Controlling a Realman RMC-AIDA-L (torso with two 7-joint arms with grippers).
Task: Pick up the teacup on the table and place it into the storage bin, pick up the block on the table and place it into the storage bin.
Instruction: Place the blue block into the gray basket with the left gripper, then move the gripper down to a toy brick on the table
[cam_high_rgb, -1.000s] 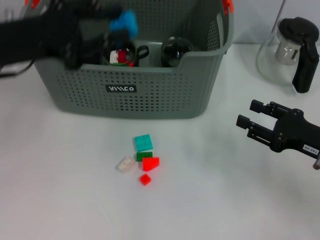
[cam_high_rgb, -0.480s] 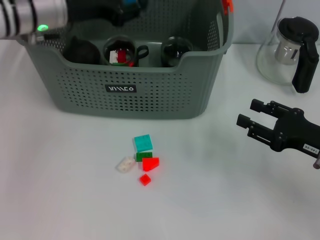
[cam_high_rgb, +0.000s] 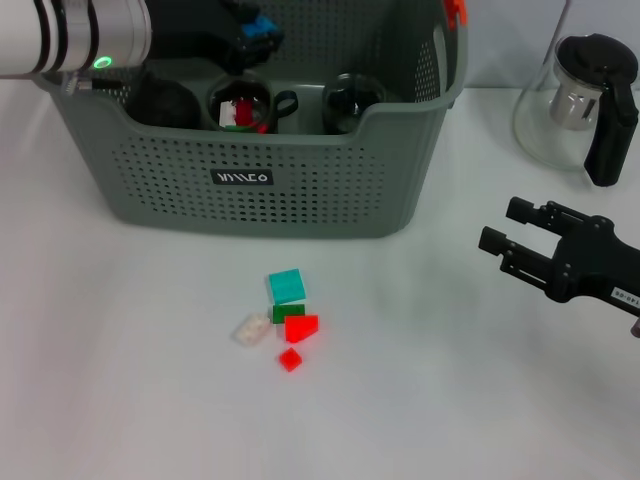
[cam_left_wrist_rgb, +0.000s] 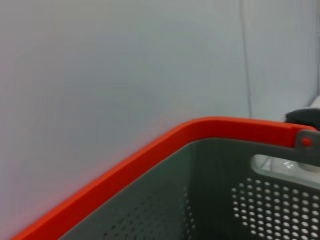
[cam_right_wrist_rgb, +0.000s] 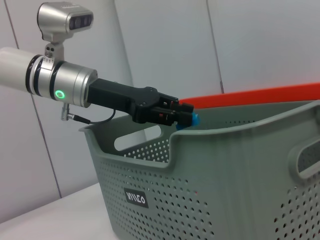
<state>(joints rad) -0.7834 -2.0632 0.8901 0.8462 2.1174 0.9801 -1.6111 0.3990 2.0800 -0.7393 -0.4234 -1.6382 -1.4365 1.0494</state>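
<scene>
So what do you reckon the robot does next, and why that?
Probably the left gripper opens to drop the blue block it holds over the storage bin. It hangs above the bin's inside, where teacups already sit. More blocks lie on the table, and the right gripper waits open beside them.
</scene>
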